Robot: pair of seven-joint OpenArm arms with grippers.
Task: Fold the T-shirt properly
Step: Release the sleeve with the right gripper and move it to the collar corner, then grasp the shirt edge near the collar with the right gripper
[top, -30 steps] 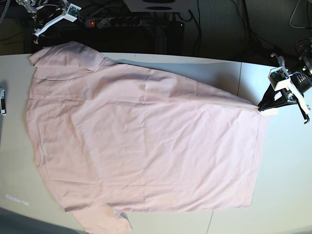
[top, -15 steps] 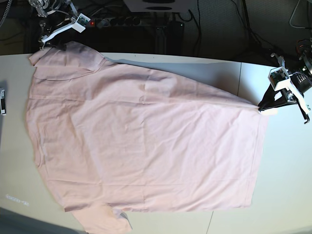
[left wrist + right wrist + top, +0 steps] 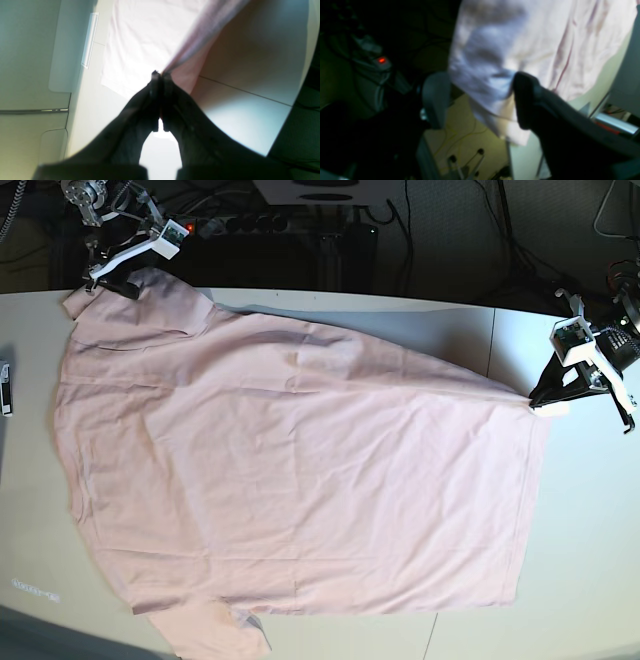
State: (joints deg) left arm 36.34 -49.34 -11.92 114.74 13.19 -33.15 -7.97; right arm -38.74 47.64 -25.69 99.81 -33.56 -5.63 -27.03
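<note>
The pale pink T-shirt lies spread, plain side up, over most of the white table. At the shirt's right corner my left gripper is shut on the cloth; the left wrist view shows its black fingers pressed together on a taut pink edge. At the far left corner my right gripper stands open over the sleeve. The right wrist view shows that gripper with the sleeve's cloth between its spread fingers, the dark finger touching it.
Behind the table's far edge sits a power strip with a red light among cables. A dark flat object lies at the table's left edge. A seam runs across the table on the right.
My right gripper has come down from behind the table onto the far left sleeve, and the sleeve's edge has shifted a little. The left gripper has held still.
</note>
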